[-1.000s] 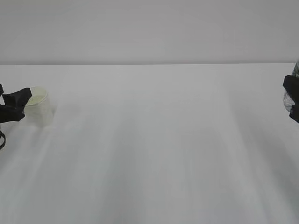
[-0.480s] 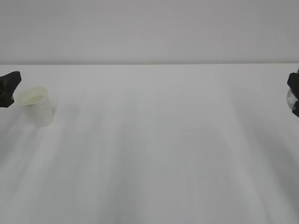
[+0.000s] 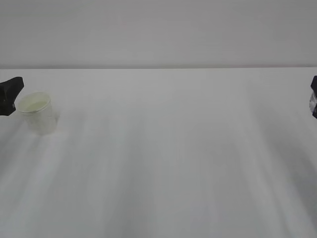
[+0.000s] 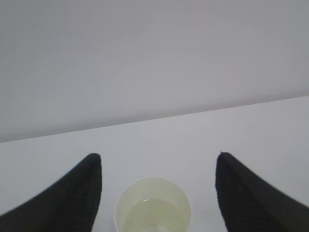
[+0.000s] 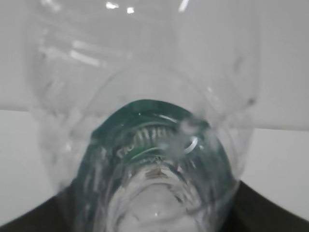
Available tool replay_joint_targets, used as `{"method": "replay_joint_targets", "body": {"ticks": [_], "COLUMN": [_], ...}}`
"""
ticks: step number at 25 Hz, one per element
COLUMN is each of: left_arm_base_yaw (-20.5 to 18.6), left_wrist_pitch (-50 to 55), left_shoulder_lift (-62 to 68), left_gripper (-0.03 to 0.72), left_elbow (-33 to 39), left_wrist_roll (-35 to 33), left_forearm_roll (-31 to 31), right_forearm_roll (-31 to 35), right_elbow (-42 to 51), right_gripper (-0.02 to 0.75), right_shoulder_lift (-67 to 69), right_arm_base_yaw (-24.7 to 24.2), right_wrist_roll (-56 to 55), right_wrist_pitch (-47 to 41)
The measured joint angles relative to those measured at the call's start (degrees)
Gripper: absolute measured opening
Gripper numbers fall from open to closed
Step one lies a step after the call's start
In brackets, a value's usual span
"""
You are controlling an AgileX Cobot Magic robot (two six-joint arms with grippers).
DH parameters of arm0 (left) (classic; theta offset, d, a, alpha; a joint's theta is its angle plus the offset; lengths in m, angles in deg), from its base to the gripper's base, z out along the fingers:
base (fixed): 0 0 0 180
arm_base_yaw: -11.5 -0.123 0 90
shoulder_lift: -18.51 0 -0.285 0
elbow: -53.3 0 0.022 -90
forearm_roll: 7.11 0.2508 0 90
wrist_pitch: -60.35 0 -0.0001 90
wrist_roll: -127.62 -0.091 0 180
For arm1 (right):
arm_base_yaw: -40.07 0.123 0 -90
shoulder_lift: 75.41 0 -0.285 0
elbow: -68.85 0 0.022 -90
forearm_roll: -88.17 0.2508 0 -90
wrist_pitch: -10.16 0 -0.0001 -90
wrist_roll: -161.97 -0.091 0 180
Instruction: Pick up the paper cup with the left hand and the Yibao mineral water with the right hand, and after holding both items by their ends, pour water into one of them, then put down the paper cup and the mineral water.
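The paper cup (image 3: 36,112) stands upright on the white table at the far left, and it holds water (image 4: 153,212). My left gripper (image 4: 158,155) is open; its black fingers (image 4: 79,193) sit on either side of the cup with clear gaps and touch nothing. In the exterior view one left finger (image 3: 10,93) shows at the left edge, beside the cup. The Yibao mineral water (image 5: 145,145), clear and ribbed with a green label, fills the right wrist view. My right gripper (image 5: 149,220) is shut on it, and both show only as a sliver at the right edge (image 3: 314,99).
The white table (image 3: 163,148) stretches between the two arms up to a plain pale wall at the back. Nothing else stands on it.
My left gripper has moved up beside the cup; the cup stays standing. The right gripper with the bottle has slid further right, nearly out of view.
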Motion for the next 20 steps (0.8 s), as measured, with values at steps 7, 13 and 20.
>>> {"method": "replay_joint_targets", "body": {"ticks": [7,13,20], "left_arm_base_yaw": [0.0,0.0,0.0], "left_wrist_pitch": [0.0,0.0,0.0], "left_shoulder_lift": [0.0,0.0,0.0], "left_gripper": [0.522,0.521,0.521], "left_elbow": [0.0,0.0,0.0], "left_wrist_roll": [0.1,0.1,0.1], "left_forearm_roll": [0.0,0.0,0.0], "right_forearm_roll": [0.1,0.2,0.8], "right_elbow": [0.0,-0.5,-3.5], "right_gripper": [0.389,0.389,0.389], "right_shoulder_lift": [9.3,15.3,18.0], "right_arm_base_yaw": [0.0,0.0,0.0], "right_wrist_roll": [2.3,2.6,3.3], "right_wrist_pitch": [9.5,13.7,14.5]}}
